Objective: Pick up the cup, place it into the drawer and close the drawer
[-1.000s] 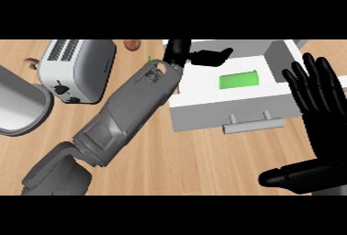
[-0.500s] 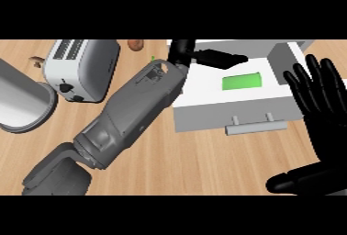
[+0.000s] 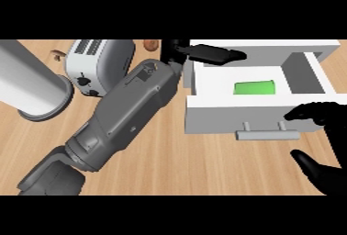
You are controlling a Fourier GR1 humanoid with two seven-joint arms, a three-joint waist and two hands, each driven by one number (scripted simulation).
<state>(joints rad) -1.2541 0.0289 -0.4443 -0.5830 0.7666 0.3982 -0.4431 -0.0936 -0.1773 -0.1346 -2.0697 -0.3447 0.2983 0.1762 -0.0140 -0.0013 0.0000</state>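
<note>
My left hand [image 3: 207, 53] is stretched out across the upper middle of the frame, its fingers lying long and straight over the back rim of the drawer [image 3: 203, 112], released and holding nothing. The drawer stands pulled open in the upper right of the frame, a white box with its handle [image 3: 267, 134] facing the lower edge. Inside it, on the drawer floor right of centre, sits a green shape that I take to be the cup [image 3: 254, 87], seen from above; it lies apart from my fingers, with bare white floor between. My right hand [image 3: 325, 137] shows at the right edge, beside the drawer front, one part curled near the front's right corner and another part lower down. I cannot tell from here whether it is loose or clenched, only that nothing shows in it. So I judge the first parts of the job done: the cup is out of my grasp and down in the drawer. What remains is the closing, and the drawer is clearly still far out. My left forearm [image 3: 125, 119] runs on a slant from the lower left up to the drawer, so that hand must clear the rim before the drawer can travel back. In the upper left stand a toaster [image 3: 95, 64] and a large grey cylinder [image 3: 30, 85], both well apart from the drawer and no part of this work.
</note>
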